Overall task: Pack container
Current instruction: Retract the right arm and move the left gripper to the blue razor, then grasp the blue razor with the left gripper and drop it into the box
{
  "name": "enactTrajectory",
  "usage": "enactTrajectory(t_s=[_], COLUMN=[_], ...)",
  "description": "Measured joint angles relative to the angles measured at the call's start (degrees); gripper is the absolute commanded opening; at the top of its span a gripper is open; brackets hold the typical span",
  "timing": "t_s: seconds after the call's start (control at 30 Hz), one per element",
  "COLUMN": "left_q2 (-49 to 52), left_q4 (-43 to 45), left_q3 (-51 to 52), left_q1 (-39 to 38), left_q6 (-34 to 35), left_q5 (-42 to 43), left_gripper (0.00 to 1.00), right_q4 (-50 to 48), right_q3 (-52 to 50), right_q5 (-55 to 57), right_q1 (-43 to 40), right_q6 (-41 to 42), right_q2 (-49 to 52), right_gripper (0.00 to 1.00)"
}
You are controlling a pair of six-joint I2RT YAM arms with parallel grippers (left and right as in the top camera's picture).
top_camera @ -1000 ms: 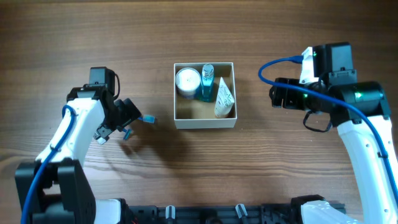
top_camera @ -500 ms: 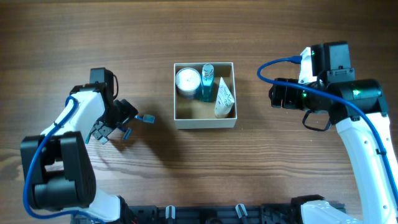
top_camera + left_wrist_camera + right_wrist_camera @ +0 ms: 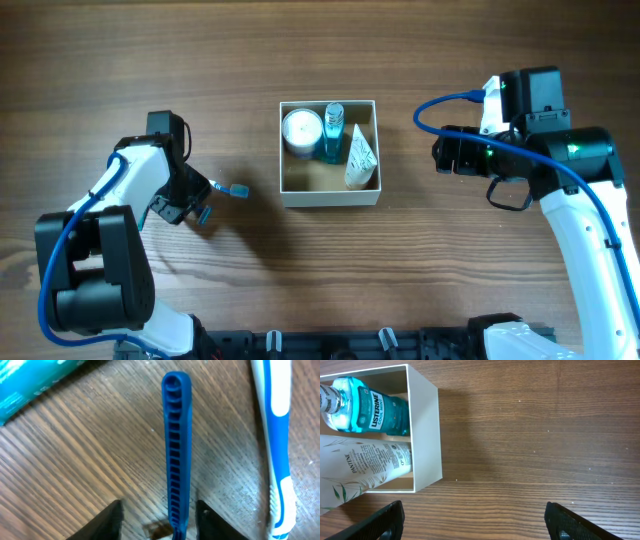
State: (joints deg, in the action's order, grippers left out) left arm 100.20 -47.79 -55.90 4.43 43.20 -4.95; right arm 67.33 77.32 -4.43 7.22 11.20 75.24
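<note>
Left gripper (image 3: 159, 522) (image 3: 200, 190): jaws drawn partway in around the near end of a blue ribbed handle (image 3: 176, 445) (image 3: 236, 188). This is a slim, straight plastic bar with a ladder of slots and a round eye at its far tip. The right finger (image 3: 206, 519) lies against it, while a clear gap shows beside the left one. The handle points away from the gripper and the container.

Right gripper (image 3: 479, 522) (image 3: 446, 155): spread wide, holding nothing, over bare wood just to the right of the container.

The container (image 3: 330, 196) (image 3: 425, 435) is a square, shallow box of smooth white card with a matte tan floor. It sits at mid-table between the two arms, mouth up, its sides square to the overhead frame.

Three things fill the container's far and right parts:
- A round white jar (image 3: 302, 130) sits in the far-left corner.
- A translucent teal bottle (image 3: 332, 133) (image 3: 367, 407) stands upright beside the jar, cap up.
- A soft white tube (image 3: 361, 158) (image 3: 367, 467) stands upright by the right wall, nearly parallel to the bottle.

The near-left floor is bare.

In the left wrist view, a glossy blue-and-white toothbrush (image 3: 276, 425) lies on the table (image 3: 330, 50) right of the handle, and a teal carton's edge (image 3: 35, 380) is at the upper left. The table is dark, straight-grained wood.
</note>
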Motion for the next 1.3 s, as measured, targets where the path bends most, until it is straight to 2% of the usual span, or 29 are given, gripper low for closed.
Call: enactTrajectory(t_s=[0.23,0.37,0.57,0.77,0.93,1.0,1.17,1.3], left_q2=[1.8,2.2,2.3,-2.3,-16.8,-21.3,-21.1,-18.8], left_q4=[0.0,0.3,-1.1,-11.5,-13.5,-13.3,-6.5,-0.9], left_q3=[-1.0,-1.3,-2.0,-8.8,-15.1,-15.3,-15.4,-15.4], left_q1=[0.0,0.0,0.0,-1.2,-9.9,-17.0,-30.2,-36.2], left_q6=[0.2,0.3,0.4,-0.5,-0.8,0.0,1.6,5.0], left_q5=[0.3,0.3,0.2,-0.4,-1.3,-1.1,-0.1,0.5], left_gripper=[0.20,0.04,0.04,0.04,0.04,0.04,0.04,0.04], right_q4=[0.4,0.4,0.4,0.4,0.4,0.4,0.4,0.4], right_q3=[0.0,0.0,0.0,0.0,0.0,0.0,0.0,0.0], right_q5=[0.0,0.0,0.0,0.0,0.0,0.0,0.0,0.0], right_q1=[0.0,0.0,0.0,0.0,0.0,0.0,0.0,0.0], right_q6=[0.0,0.0,0.0,0.0,0.0,0.0,0.0,0.0], right_q2=[0.0,0.0,0.0,0.1,0.2,0.3,0.3,0.3], right_gripper=[0.91,0.91,0.91,0.91,0.91,0.91,0.91,0.91])
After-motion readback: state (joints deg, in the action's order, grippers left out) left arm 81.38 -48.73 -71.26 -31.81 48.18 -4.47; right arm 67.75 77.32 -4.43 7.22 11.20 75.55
